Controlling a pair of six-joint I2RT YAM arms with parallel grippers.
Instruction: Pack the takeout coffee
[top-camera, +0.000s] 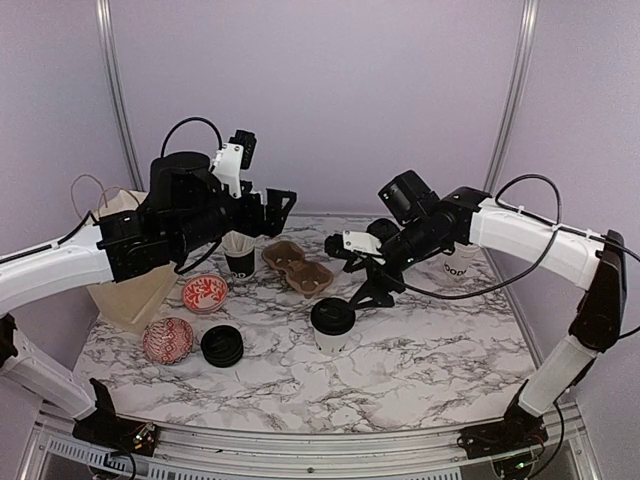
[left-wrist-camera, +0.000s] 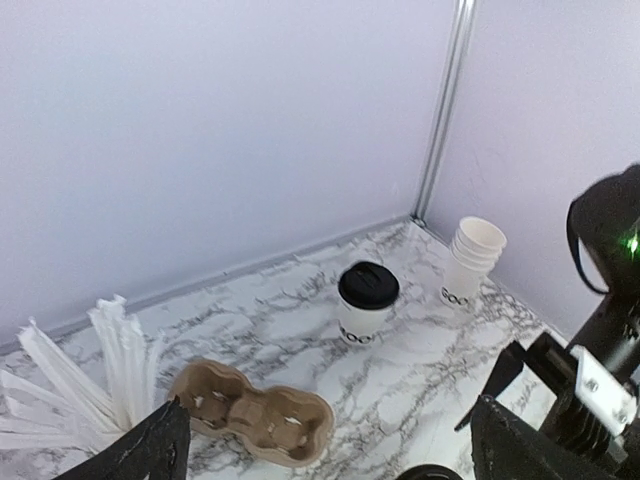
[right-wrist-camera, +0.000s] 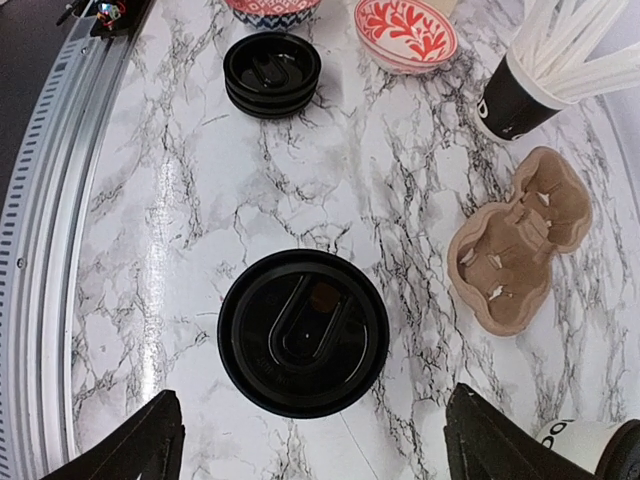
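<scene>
Two lidded takeout coffees. The near coffee cup (top-camera: 332, 325) stands mid-bench. The far coffee cup (left-wrist-camera: 367, 300) stands toward the back wall, near the stack of unlidded white cups (left-wrist-camera: 472, 258). Both are upright, long axis vertical, black lid on top, lettering at the base.

Also shown:
- one two-well pulp carrier (top-camera: 297, 266), lying flat between the cups, both wells vacant
- one black cup of white sticks (top-camera: 238, 256)
- two red-patterned bowls: farther bowl (top-camera: 205, 293), nearer bowl (top-camera: 167, 340)
- one stack of spare lids (top-camera: 222, 346)
- one paper bag (top-camera: 125, 262)

The left hand (top-camera: 278, 212) is raised over the carrier, fingers spread wide, gripping nothing. The right hand (right-wrist-camera: 312, 395) hangs above the near coffee cup, fingers apart on either side of its lid, gripping nothing.

The bench (top-camera: 440, 345) is grey-veined white marble. The walls are pale lilac with aluminium posts.
</scene>
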